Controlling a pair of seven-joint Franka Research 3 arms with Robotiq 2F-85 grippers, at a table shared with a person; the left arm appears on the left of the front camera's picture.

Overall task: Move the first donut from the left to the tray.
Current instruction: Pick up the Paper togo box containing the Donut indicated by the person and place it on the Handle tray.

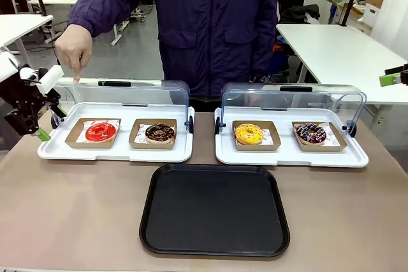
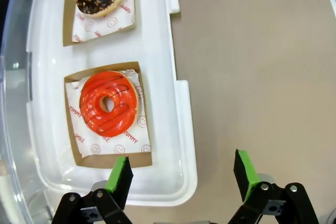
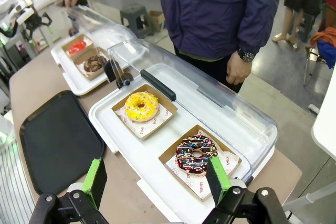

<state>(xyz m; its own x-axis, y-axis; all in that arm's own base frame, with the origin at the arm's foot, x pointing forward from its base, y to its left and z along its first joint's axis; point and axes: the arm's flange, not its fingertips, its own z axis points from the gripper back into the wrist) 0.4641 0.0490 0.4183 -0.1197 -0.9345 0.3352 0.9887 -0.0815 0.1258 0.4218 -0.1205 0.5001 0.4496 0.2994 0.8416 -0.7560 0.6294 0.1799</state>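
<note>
A brown table [image 1: 76, 208] is seen from the robot's side, with a person in a dark purple jacket standing at the far edge.

At the far left of the frame, the left gripper [image 1: 35, 125] hangs just beside the end of a white tray [image 1: 115, 152]. In its wrist camera the green pads are spread wide with nothing between them. One pad is over the tray's near corner and the other is over bare table.

In the upper left, the person's hand [image 1: 75, 46] points one finger down towards the raised clear lid [image 1: 121, 90] behind that tray.

The red donut [image 1: 101, 132] lies in the left spot of this tray, on white paper in a shallow cardboard holder [image 1: 71, 139]. A chocolate donut [image 1: 159, 133] sits in its own holder just to the right.

At lower centre, a black tray [image 1: 213, 169] lies on the table in front of both white trays, with nothing on it.

Right of centre, a second white tray [image 1: 290, 156] with its own raised lid holds a yellow donut [image 1: 248, 134] and, further right, a sprinkled chocolate donut [image 1: 311, 133].

At the far right edge, the right gripper [image 1: 395, 78] is raised well above the table. Its wrist camera shows the fingers wide apart and empty, looking down on the sprinkled donut.
</note>
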